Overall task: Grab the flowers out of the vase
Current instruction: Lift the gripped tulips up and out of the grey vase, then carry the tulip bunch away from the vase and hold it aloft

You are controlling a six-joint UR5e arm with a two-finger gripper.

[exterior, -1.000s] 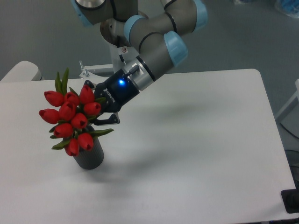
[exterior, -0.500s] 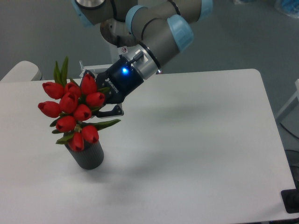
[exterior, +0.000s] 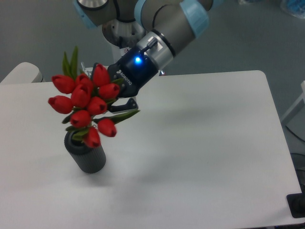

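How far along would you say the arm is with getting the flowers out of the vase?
Done: the gripper looks closed on the flowers, though the blooms hide its fingertips. In hand: the bunch is tilted and raised, so a bit of the vase rim shows. Left: the lowest bloom overlaps the rim, and the stems are hidden, so I cannot tell whether they are clear; more lifting seems needed.

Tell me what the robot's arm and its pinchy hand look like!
The arm is made of fat, round silver-grey tubes with light blue caps on the joints. Next comes a shiny silver ring. The gripper is black and chunky, with tiny white letters on its side and a small bright blue light glowing on it. Its fingers are black too.
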